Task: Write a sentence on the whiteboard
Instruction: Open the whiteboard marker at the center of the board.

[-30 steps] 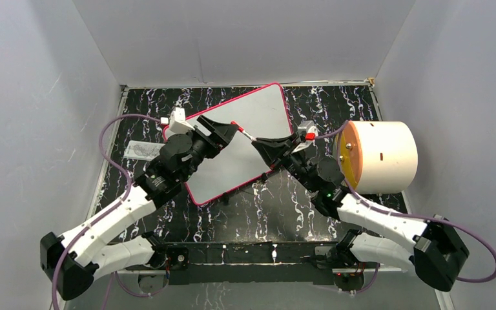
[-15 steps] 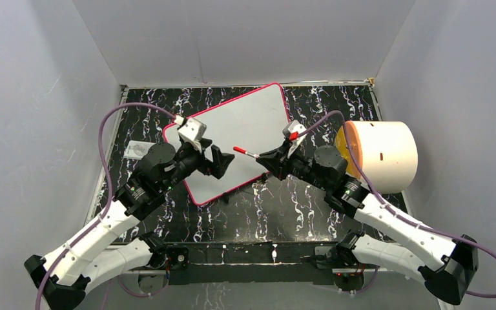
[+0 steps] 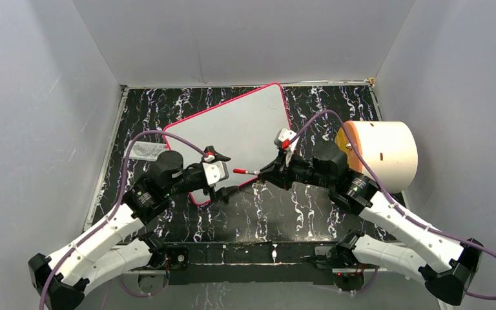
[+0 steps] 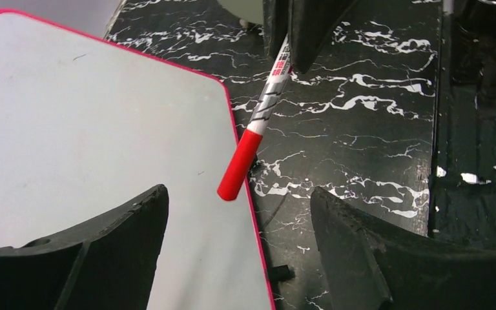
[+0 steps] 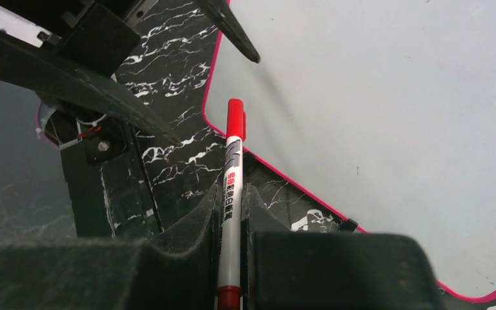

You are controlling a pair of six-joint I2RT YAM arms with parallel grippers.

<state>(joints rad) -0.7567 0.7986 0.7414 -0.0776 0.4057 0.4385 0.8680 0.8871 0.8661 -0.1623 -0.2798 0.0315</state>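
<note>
The whiteboard (image 3: 232, 132), white with a thin pink-red frame, lies tilted on the black marbled table. No sentence shows on its surface (image 5: 374, 110), which looks blank. My right gripper (image 3: 263, 173) is shut on a red-capped marker (image 5: 232, 184), gripping its grey barrel and holding it level above the board's near corner. The cap (image 4: 239, 165) is on and points toward my left gripper (image 4: 237, 197). That gripper is open, its two black fingers (image 4: 116, 239) standing either side of the cap's tip without touching it. In the top view the left gripper (image 3: 227, 173) hovers over the board's near edge.
A large white cylinder with an orange end face (image 3: 380, 155) lies at the right, behind my right arm. A small white printed card (image 3: 145, 150) lies left of the board. A black clip foot (image 4: 281, 272) sticks out from the board's edge. Grey walls enclose the table.
Both grippers have drawn back from over the board's middle to its near corner. The marker came along in the right gripper. My left wrist has turned to face the cap.
</note>
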